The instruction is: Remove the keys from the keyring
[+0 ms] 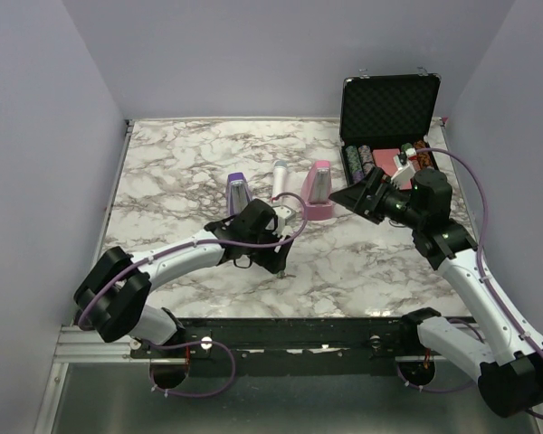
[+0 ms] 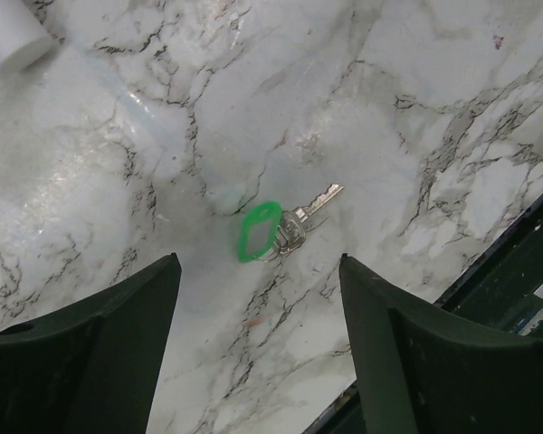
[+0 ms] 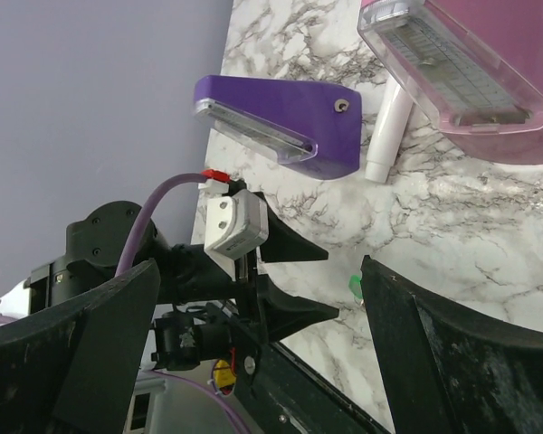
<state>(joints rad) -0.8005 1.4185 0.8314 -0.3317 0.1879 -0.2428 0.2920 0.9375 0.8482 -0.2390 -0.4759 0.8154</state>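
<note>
Well apart from the key (image 2: 288,226), a white tube (image 2: 14,41) lies on marble (image 2: 416,81).

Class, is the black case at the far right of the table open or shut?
Open: the black case has its lid raised upright, and poker chips show inside.

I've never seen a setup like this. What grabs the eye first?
The tiny keys with a bright green head, lying on the marble table just ahead of the open left gripper. Next, the open black case at the table's far right corner.
</note>
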